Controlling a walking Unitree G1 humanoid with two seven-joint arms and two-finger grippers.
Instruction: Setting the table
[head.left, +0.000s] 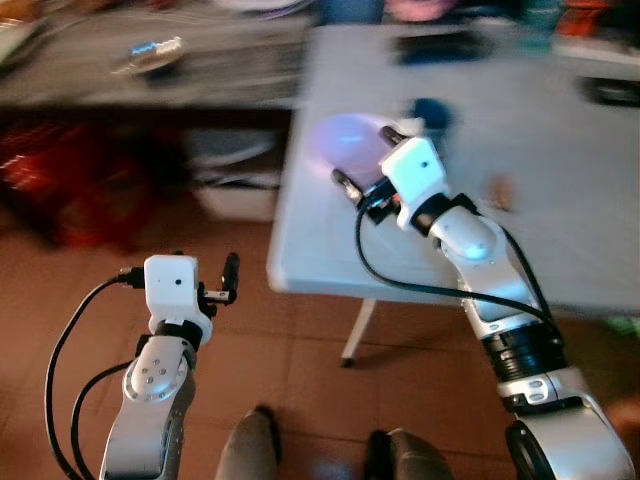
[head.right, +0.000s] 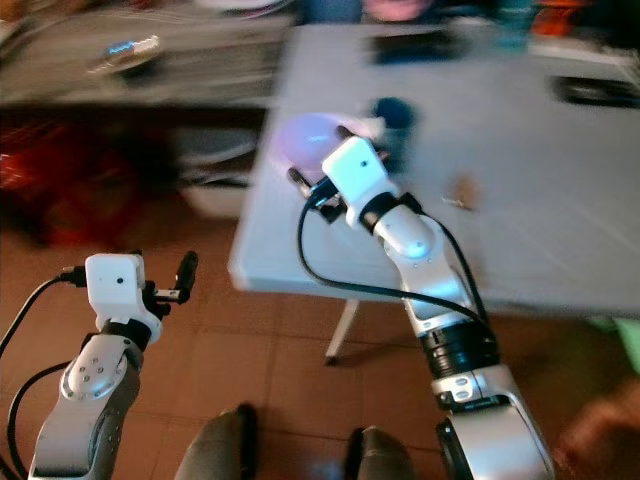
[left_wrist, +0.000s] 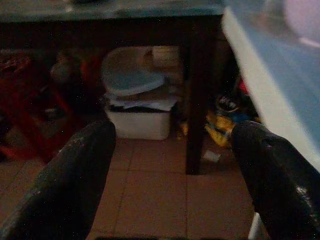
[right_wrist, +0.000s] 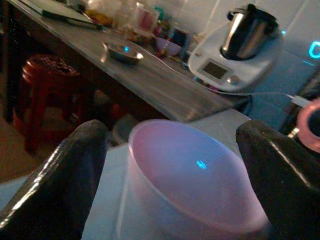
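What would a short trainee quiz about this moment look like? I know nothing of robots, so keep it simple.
1. True or false: the right hand has its fingers set either side of the pale bowl.
2. Where does the bowl stand? A) on the floor B) on the white table, near its edge C) on a red stool
3. Fill in: the left hand hangs over the ____.

Key: 1 true; 2 B; 3 floor.

A bowl (head.left: 342, 142) stood on the worktop (head.left: 560, 210) near its left edge. A counter (head.left: 150, 70) ran to the worktop's left, with a storage bin (left_wrist: 137, 112) on the floor beneath it.
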